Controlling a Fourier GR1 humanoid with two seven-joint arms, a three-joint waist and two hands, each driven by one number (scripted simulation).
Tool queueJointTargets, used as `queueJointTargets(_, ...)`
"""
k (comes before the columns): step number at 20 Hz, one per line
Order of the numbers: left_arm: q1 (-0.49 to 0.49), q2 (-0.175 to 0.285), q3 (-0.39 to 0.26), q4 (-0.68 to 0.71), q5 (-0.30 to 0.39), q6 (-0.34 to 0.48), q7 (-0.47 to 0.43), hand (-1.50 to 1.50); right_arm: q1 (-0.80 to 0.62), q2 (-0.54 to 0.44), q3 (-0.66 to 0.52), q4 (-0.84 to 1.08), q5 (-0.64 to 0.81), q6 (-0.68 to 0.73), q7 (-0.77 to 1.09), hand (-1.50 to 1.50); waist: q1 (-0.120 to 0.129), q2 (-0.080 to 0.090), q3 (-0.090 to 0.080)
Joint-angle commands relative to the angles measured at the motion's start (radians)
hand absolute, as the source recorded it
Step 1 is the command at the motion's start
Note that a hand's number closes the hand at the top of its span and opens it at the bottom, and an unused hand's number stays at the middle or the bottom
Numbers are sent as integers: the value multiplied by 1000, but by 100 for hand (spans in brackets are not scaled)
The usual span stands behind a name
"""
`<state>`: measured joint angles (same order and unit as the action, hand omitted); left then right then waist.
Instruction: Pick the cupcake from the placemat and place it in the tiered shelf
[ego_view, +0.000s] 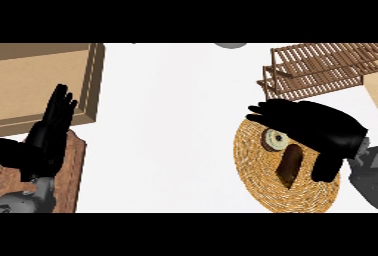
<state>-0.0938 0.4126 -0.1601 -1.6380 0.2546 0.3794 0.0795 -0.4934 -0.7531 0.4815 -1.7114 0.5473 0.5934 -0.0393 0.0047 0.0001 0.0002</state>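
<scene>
Where the cupcake sits: the cupcake (275, 140) rests on the woven placemat (255, 167), in its upper half and well apart from the tiered shelf (321, 70).
Placemat contents: the round, pale-topped cupcake, and just below it a dark brown oblong thing (290, 164) that I cannot tell the nature of.
Tiered shelf: a wooden rack of slats at the upper right of the white counter (170, 125), beyond the placemat's far edge; the cupcake is not yet in it.
Box: a shallow tan box (44, 85) with a raised rim at the upper left; only its flat floor shows inside.
Right hand pose: the right hand (314, 125) comes in from the right and hangs over the placemat, its palm covering the mat's upper right part. Its fingers (260, 108) stretch left past the cupcake's far side and its thumb points down the mat to the cupcake's right.
Right hand state: spread, not closed round the cupcake; whether it touches the cupcake cannot be told.
Left hand pose: the left hand (52, 130) rests at the left edge, fingers straight and pointing up, above a reddish-brown board (71, 170).
Counts: one cupcake, one placemat, one tiered shelf, one box, one board, two hands.
Other: a grey object (232, 45) is cut off at the counter's top edge.
</scene>
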Motion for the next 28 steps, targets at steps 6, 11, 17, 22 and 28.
queueJointTargets(6,-21,-63,-9,-26,-77,10,58,0,73,134,25,169,244,-141,-84,-150,-1,1,0)
queueJointTargets(11,9,-57,73,-19,-60,-73,38,0,20,143,-79,282,277,-90,-228,-150,1,1,0)
queueJointTargets(17,38,-33,145,-12,-29,-156,18,0,20,155,-103,386,359,-122,-303,-150,3,1,0)
queueJointTargets(22,-53,-126,116,88,-108,-128,4,0,24,231,-142,426,417,-155,-344,-150,-3,1,0)
queueJointTargets(28,-28,-160,118,15,-155,-116,50,0,60,295,-155,465,492,-202,-385,-150,-4,0,0)
